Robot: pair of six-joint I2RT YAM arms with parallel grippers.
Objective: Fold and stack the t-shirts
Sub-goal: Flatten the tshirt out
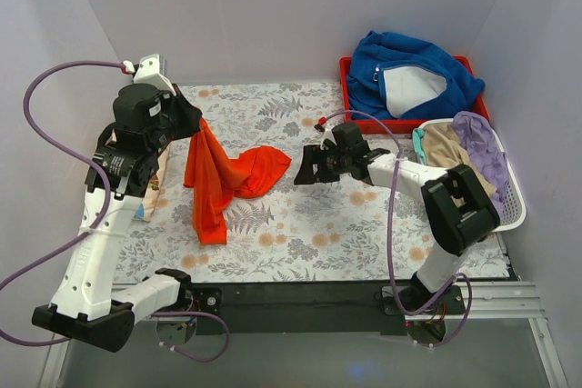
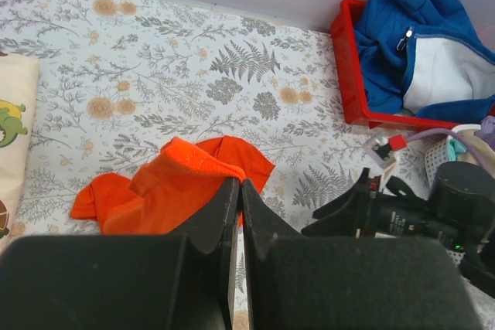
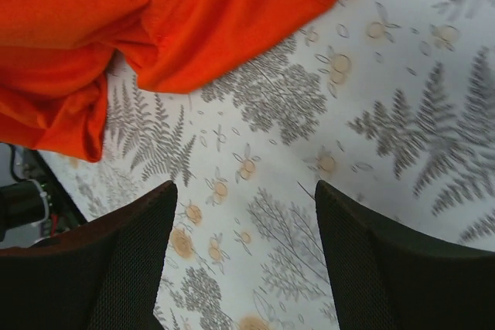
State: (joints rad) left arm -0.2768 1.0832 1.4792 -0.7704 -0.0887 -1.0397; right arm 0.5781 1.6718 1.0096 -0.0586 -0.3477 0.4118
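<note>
Top external view: left pincer [image 1: 193,124] clamps the plain orange-red cloth t-shirt [image 1: 223,179] aloft, unfolded, trailing onto the floral tabletop [image 1: 364,224]; right pincer [image 1: 305,170] gapes empty beside it; cream dinosaur-print t-shirt [image 2: 14,144] lies left, nothing stacked.

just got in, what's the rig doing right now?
The left pincer is shut on one edge of the orange t-shirt, holding it up; the rest trails on the floral cloth. The right pincer is open beside the shirt's far end, holding nothing. The dinosaur t-shirt lies at the left edge.
</note>
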